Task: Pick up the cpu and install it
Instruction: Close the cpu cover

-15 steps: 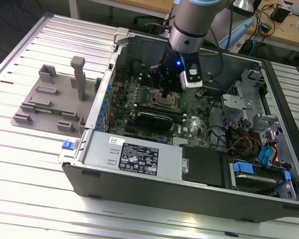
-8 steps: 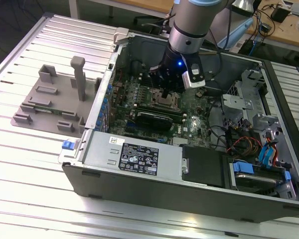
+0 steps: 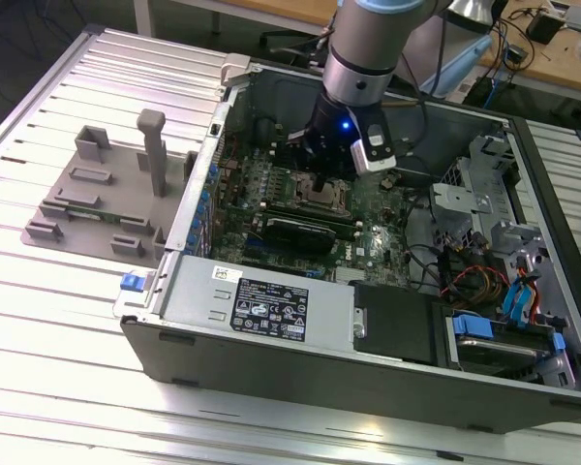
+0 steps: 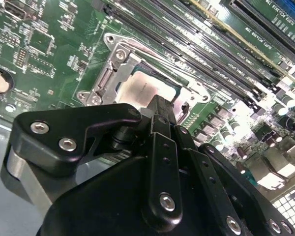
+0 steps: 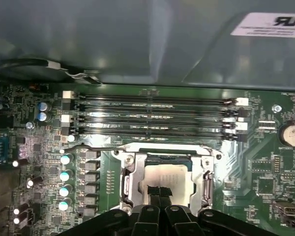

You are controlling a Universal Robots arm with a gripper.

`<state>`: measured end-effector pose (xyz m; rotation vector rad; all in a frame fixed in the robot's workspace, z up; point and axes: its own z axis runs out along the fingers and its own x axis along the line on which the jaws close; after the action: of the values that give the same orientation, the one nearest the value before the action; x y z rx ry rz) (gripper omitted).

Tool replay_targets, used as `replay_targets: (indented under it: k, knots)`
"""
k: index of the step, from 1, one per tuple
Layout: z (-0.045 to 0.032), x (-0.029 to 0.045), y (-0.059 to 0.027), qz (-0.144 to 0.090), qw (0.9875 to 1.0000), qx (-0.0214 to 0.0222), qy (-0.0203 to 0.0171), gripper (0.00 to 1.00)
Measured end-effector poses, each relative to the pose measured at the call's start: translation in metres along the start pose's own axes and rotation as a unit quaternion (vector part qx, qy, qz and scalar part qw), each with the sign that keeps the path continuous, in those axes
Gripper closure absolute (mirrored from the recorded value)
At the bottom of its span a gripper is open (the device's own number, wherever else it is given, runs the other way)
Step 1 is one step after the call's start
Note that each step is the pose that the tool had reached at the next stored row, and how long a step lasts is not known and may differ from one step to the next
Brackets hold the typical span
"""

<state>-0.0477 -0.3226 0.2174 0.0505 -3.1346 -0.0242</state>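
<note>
end effector (image 5: 160,190) pressed together, tips over one cpu (image 5: 171,173) lying in one socket (image 5: 129,179).

The cpu (image 5: 163,178) has a pale, shiny metal top; the hand (image 5: 160,192) is matt black.

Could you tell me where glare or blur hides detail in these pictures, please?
Second wrist view: glare bleaches the motherboard beyond the cpu. First wrist view: the cpu's top shines pale, the gripper looms blurred. Exterior view: glare on the slatted table, a blue lamp glowing.
</note>
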Motion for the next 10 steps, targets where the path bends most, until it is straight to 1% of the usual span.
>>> replay_targets:
  k: [2,3,4,10]
  knots:
    - [0.0016,0.005,0.0002,-0.002,1.0,0.0,-0.0005,0.89]
    - [0.0053,0.0085,0.0002,-0.007,1.0,0.0,-0.0014,0.89]
    - [0.0072,0.0101,0.0002,-0.01,1.0,0.0001,-0.0015,0.89]
    - [0.01,0.0177,0.0007,-0.013,0.9999,0.0001,-0.0016,0.89]
